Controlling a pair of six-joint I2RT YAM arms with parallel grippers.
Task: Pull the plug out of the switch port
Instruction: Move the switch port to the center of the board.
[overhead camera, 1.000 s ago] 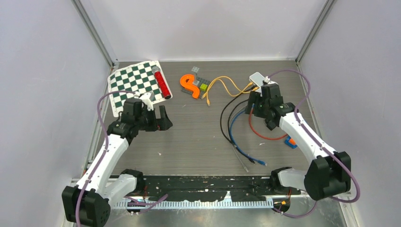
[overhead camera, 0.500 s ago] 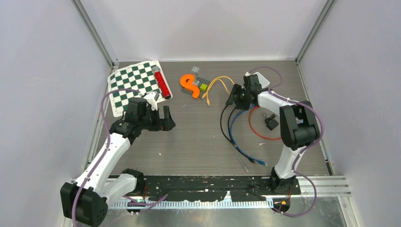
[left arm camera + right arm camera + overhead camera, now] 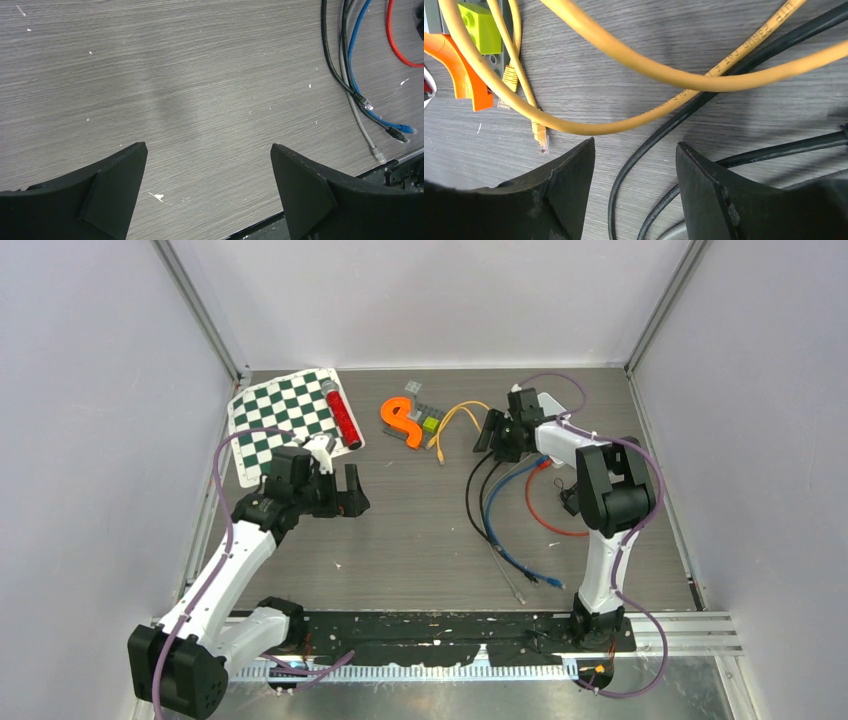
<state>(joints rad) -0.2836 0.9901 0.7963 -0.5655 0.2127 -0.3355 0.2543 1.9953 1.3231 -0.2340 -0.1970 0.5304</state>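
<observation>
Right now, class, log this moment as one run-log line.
right gripper: open, low over yellow cable and black cable | left gripper: open, holding nothing, above table

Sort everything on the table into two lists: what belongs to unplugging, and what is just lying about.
Job: right gripper, yellow cables, black cables, blue cable, red cable.
Lying about: chessboard mat, red tube, orange S-shaped piece, toy bricks.

Mat [image 3: 285,420] was green-white checkered, tube [image 3: 342,415] red, hook [image 3: 398,420] orange, table [image 3: 420,530] grey woodgrain; yellow cable [image 3: 634,52], black cable [image 3: 649,140], blue cable [image 3: 359,22], red cable [image 3: 528,498].
</observation>
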